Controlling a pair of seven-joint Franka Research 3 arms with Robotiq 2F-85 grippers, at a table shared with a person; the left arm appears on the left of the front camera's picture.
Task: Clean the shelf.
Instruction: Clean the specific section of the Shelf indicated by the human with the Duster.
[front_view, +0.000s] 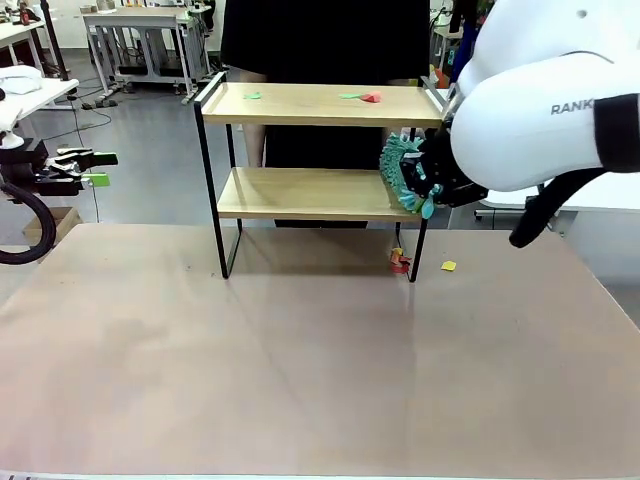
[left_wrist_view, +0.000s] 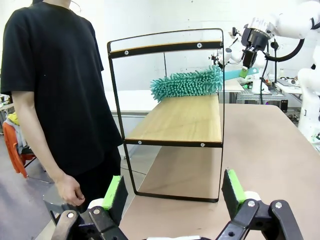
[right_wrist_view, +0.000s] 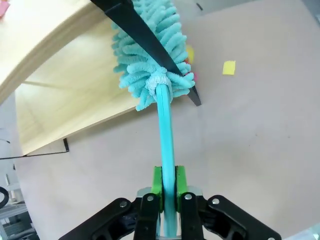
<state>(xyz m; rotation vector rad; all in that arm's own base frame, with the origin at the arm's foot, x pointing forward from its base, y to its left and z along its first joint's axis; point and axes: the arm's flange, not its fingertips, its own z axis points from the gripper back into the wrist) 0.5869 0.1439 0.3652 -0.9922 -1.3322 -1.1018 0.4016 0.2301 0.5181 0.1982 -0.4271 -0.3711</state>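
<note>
Teal duster (front_view: 403, 172), handle pinched in the right fingers (right_wrist_view: 157, 184), sits over the shelf's (front_view: 300, 192) lower board by a frame leg (right_wrist_view: 131, 22) that might snag it; left fingers (left_wrist_view: 114, 192) are spread.

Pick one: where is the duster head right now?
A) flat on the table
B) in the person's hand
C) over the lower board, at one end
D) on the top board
C: the teal duster, gripped by its handle in the right gripper, sits over the far end of the lower board of the shelf, beneath the top board.
</note>
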